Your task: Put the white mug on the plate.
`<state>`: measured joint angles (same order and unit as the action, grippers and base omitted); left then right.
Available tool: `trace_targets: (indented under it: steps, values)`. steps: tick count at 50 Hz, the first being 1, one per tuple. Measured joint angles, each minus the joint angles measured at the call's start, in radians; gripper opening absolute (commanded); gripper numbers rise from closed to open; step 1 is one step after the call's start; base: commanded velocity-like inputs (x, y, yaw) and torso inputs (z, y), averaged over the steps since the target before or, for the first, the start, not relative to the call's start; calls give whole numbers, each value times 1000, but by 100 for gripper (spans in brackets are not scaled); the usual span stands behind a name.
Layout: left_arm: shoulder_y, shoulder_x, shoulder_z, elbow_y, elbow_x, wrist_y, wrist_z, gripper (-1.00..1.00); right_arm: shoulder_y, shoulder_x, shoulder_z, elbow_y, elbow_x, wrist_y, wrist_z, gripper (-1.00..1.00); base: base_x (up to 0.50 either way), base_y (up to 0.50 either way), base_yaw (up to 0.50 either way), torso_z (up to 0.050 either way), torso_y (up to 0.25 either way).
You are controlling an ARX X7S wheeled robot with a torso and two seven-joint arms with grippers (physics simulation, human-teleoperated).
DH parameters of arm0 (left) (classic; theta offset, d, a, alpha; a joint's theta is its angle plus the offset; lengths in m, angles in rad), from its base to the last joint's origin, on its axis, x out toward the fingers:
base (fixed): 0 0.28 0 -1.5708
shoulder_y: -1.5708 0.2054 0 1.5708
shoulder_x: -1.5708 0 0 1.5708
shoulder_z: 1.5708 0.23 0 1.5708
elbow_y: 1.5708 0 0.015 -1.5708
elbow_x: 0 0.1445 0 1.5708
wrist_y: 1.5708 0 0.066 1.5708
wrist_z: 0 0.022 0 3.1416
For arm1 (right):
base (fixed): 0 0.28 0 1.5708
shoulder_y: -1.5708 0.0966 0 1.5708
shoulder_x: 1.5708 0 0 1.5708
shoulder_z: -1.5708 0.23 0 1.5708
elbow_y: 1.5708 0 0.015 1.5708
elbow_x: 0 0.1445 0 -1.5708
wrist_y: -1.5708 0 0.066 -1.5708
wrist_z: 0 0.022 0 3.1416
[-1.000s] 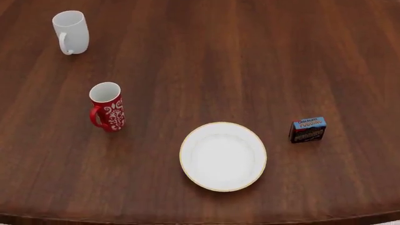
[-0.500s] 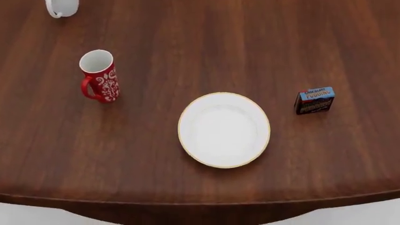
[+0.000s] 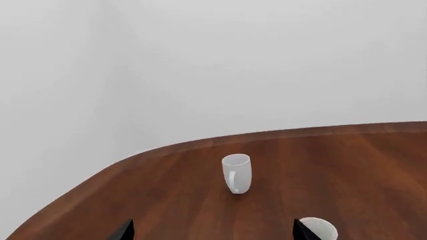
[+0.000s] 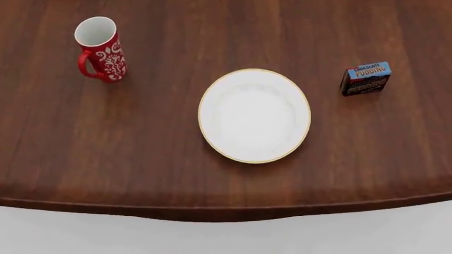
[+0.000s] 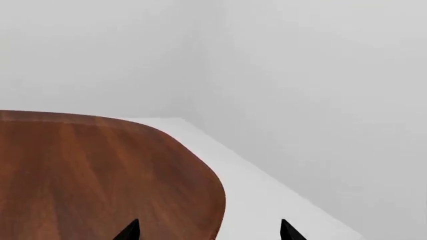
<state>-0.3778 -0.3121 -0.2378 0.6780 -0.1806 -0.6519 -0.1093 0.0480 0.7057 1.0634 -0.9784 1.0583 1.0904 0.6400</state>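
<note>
Now, on the head view the red mug (image 4: 100, 49) stands upright at about ten o'clock from the plate (image 4: 254, 116), well apart from it, handle on its left side. At the middle of the brown worktop (image 4: 141, 148) lies the plate, bare. A pudding box (image 4: 365, 78) stands at two o'clock from the plate, apart from it. The white mug (image 3: 236, 173) shows only in the left wrist view: upright on the worktop near its far curved edge, handle facing the camera, touching nothing. The left gripper (image 3: 213, 231) is spread wide, only its two dark fingertips (image 3: 123, 231) showing, nothing between them. The right gripper (image 5: 208, 231) is likewise spread and holds nothing, over the worktop's rounded corner.
</note>
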Motion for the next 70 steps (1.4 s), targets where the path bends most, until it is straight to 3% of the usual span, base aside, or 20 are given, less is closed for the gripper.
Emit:
trace_targets:
  steps: [17,59,70]
  values:
    - [4,4,-8,-8,-17,11,-2,100,-25,2,8,-3,-3,-12,3,100,-1,15,0,0,-18]
    - [12,-2,-10,-27,-36,34,-10,100,-57,21,0,-6,19,-34,36,100,0,441,0,0,0]
    - [10,-4,-1,-33,-35,38,-14,100,-74,14,4,-4,12,-48,30,100,0,25,0,0,0]
